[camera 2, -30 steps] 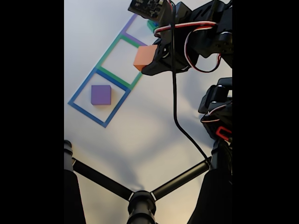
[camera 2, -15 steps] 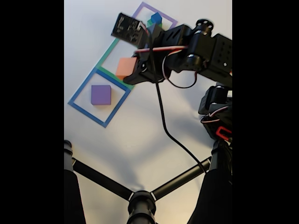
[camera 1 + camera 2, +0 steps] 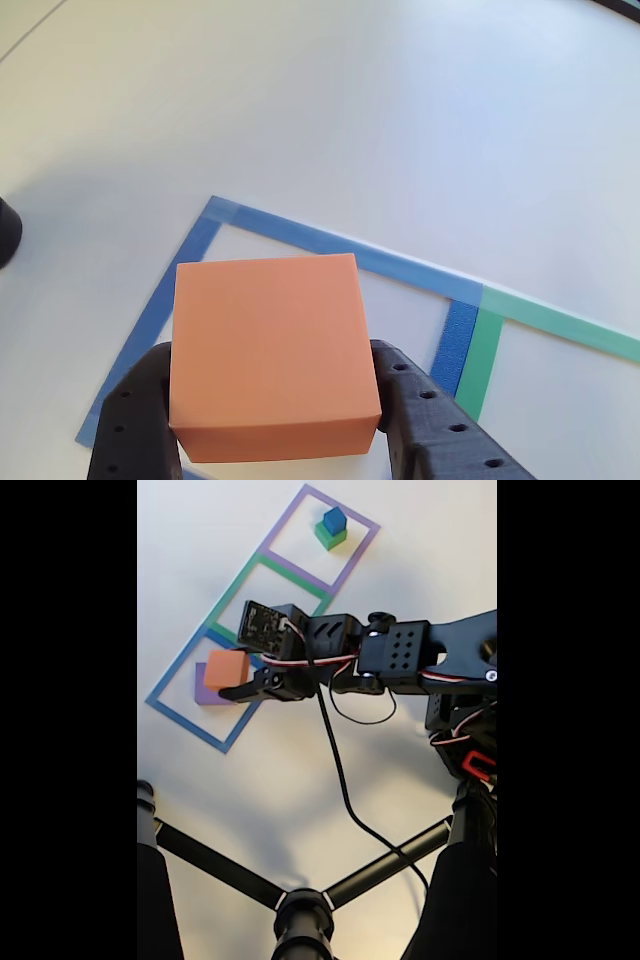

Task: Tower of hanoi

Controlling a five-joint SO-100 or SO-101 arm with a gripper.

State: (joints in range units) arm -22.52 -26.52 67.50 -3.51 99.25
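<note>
An orange cube (image 3: 270, 350) sits between the two black fingers of my gripper (image 3: 275, 420), which is shut on it. In the fixed view the orange cube (image 3: 227, 669) hangs over the blue taped square (image 3: 165, 685), just above the purple cube (image 3: 201, 693), of which only an edge shows below it. Whether the two cubes touch cannot be told. The gripper (image 3: 238, 676) reaches in from the right. In the purple taped square (image 3: 357, 520) at the top, a small blue cube (image 3: 334, 520) rests on a green cube (image 3: 331, 538).
A green taped square (image 3: 233, 588) lies between the blue and purple ones, with nothing in it. A black tripod (image 3: 300, 905) spreads across the lower part of the fixed view, and the arm's base (image 3: 465, 730) stands at the right.
The arm has swung left and downward in the fixed view, carrying the orange cube from beside the green square to over the purple cube in the blue square.
</note>
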